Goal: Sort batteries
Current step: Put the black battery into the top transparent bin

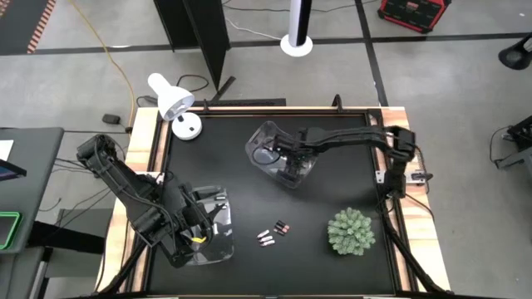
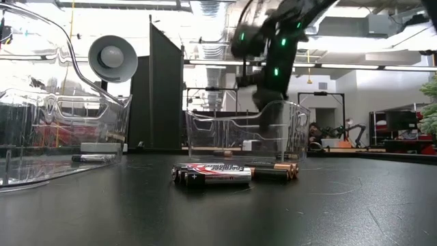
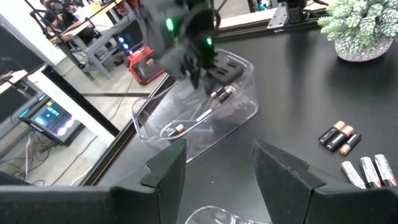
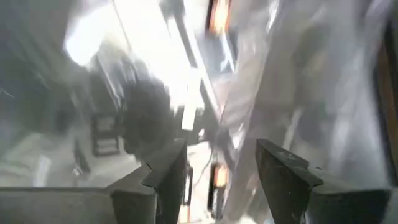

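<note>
Six batteries (image 1: pixel 273 233) remain on the bench, lower centre of frame. My right end effector (image 1: pixel 291 159), fingers apart and empty, is inside the far bin (image 1: pixel 259 139), depositing. Next: retract, then pick again. Left end effector (image 1: pixel 199 223) waits open.

Silvery-white batteries (image 1: pixel 266 240), dark copper-ended batteries (image 1: pixel 281 227), a green plant (image 1: pixel 351 232), a white lamp (image 1: pixel 171 97).

Two dark jointed arms; right arm (image 2: pixel 273 41) shows green lights, left gripper (image 3: pixel 214 174) has broad black fingers.
</note>
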Controlling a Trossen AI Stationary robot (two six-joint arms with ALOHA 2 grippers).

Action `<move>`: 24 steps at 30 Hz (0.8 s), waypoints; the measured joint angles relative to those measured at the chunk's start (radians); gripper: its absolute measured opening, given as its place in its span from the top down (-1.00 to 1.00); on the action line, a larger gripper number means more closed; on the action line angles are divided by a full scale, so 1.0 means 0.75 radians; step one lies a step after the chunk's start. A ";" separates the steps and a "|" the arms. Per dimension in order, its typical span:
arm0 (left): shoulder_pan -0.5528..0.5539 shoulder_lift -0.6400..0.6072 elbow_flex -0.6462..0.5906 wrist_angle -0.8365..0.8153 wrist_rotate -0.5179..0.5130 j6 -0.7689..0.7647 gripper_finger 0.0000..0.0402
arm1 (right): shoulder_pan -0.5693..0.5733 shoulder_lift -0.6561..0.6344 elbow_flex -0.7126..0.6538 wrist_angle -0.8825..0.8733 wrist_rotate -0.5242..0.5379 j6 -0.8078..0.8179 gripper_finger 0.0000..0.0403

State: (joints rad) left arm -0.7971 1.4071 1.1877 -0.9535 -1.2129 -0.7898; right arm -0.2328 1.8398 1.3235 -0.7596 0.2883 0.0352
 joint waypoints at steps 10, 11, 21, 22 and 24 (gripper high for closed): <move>0.000 0.000 0.000 -0.007 0.000 0.000 0.12 | 0.251 -0.346 0.001 0.130 0.006 -0.005 0.00; 0.000 0.000 0.000 -0.009 0.000 0.000 0.12 | 0.302 -0.357 0.001 0.153 0.006 0.000 0.01; 0.000 0.000 0.000 -0.008 -0.014 0.000 0.12 | 0.780 -0.183 0.001 0.347 -0.003 0.073 0.19; 0.000 0.000 0.000 -0.008 -0.020 0.000 0.12 | 0.804 -0.153 0.001 0.354 -0.004 0.106 0.21; 0.000 0.000 0.000 -0.008 -0.023 0.000 0.12 | 0.842 -0.092 0.001 0.355 -0.003 0.182 0.26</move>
State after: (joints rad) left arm -0.7971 1.4071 1.1877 -0.9598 -1.2300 -0.7898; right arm 0.3985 1.7711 1.3243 -0.4933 0.2858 0.1717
